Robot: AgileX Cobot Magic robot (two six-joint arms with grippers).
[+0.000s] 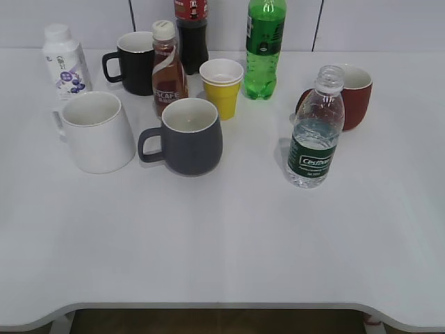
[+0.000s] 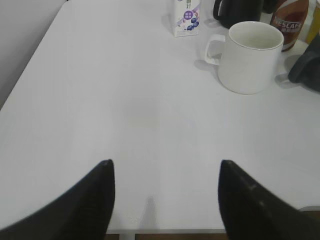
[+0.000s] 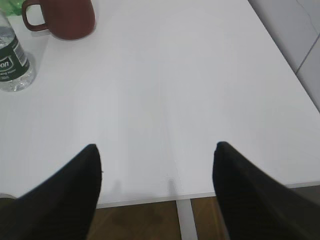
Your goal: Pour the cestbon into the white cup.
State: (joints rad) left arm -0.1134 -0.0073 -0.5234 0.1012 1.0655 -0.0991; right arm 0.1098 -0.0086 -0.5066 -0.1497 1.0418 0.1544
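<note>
- Progress: nothing of the pour looks begun; the cestbon (image 1: 316,129) stands upright and uncapped on the table (image 1: 229,243), right of centre, just in front of a red mug (image 1: 356,94), partly filled with water
- The white cup (image 1: 96,131) sits well apart on the left side, upright, mouth open, and appears empty in the left wrist view
- Left gripper (image 2: 165,195) hangs over bare table near the front edge, jaws spread wide, holding nothing
- Right gripper (image 3: 156,192) likewise spread and empty, with the bottle off to its far left
- Left to do, by my judgement: grasp the bottle, carry it across past the grey mug (image 1: 186,136), tilt over the white cup
- Writing: dark green label reads "Cestbon"; the brown bottle (image 1: 167,68) shows "SCAFE", likely Nescafe; print on the white blueberry bottle (image 1: 64,61) is too small to read
</note>
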